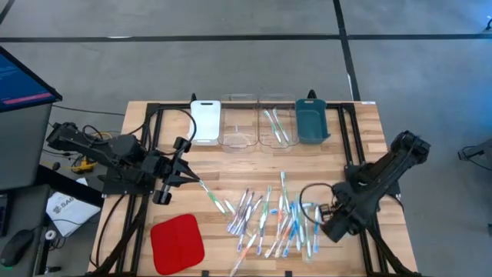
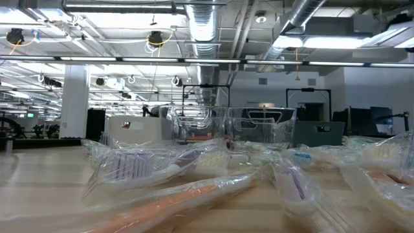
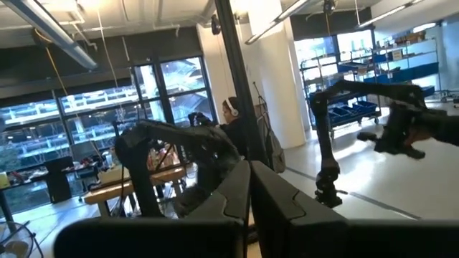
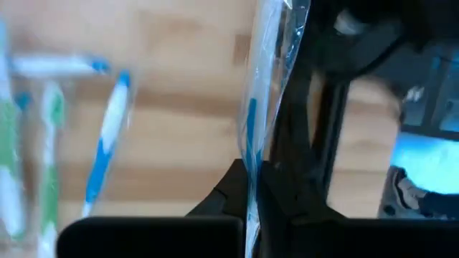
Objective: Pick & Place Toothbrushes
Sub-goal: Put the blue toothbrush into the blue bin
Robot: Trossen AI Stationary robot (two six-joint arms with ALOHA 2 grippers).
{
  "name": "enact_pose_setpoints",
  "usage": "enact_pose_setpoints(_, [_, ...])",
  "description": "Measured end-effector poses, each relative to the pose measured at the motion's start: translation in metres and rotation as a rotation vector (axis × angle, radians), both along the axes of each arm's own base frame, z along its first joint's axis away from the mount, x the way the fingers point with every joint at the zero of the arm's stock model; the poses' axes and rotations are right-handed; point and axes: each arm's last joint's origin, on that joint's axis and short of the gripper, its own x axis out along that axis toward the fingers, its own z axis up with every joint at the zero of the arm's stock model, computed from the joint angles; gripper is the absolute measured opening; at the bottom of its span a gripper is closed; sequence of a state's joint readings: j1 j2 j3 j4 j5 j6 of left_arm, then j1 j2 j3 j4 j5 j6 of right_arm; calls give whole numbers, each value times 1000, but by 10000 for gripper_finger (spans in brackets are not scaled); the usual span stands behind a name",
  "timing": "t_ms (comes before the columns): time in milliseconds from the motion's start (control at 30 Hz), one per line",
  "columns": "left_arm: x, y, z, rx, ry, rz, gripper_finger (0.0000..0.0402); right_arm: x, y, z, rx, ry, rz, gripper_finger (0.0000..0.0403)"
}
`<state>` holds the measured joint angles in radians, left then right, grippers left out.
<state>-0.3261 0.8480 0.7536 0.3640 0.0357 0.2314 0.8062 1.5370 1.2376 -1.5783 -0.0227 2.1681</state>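
**Toothbrush sorting: one brush held, the rest on the surface**

High view. We list a wooden surface (image 1: 361, 131) carrying a loose pile of toothbrushes (image 1: 269, 219) in its near middle. At the far edge we count a white tray (image 1: 205, 120), two clear trays (image 1: 257, 121), one holding a few brushes, and a teal tray (image 1: 311, 121). A red square pad (image 1: 177, 241) lies near the front left. The left gripper (image 1: 187, 178) sits left of the pile, its jaws shut on nothing, high above a green-accented toothbrush (image 1: 214, 198) that slants toward the pile. The right gripper (image 1: 317, 216) is at the pile's right edge.

Low view. We see wrapped brushes (image 2: 162, 169) lying close to the lens, with the clear trays (image 2: 233, 126) behind them; no gripper shows.

Left wrist view. The left fingers (image 3: 237, 197) are pressed together; beyond them we note the room, a seated person (image 3: 231, 123) and another robot arm (image 3: 387, 118).

Right wrist view. The right jaws are clenched on a blue-accented, plastic-wrapped toothbrush (image 4: 259, 93) that stands up out of them above the surface, with more brushes (image 4: 104, 143) lying alongside.
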Motion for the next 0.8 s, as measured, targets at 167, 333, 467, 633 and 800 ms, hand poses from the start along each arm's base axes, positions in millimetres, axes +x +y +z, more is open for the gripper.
enact_pose_setpoints(167, [1, 0, 0, 0, -1, 0, 8, 3, -40, 20, -59, -182, 77, 4])
enact_pose_setpoints(333, [1, 0, 0, -1, -3, 0, 8, 3, -96, 25, -91, -201, 91, 4])
enact_pose_setpoints(467, [1, 0, 0, -1, -2, 0, 8, 1, -145, 20, -115, -160, 56, 4])
enact_pose_setpoints(633, [1, 0, 0, 17, -9, 5, 8, 6, -209, 19, -163, -200, 55, 4])
enact_pose_setpoints(800, [1, 0, 0, 20, -10, 6, 8, 13, -276, 23, -241, -340, 106, 4])
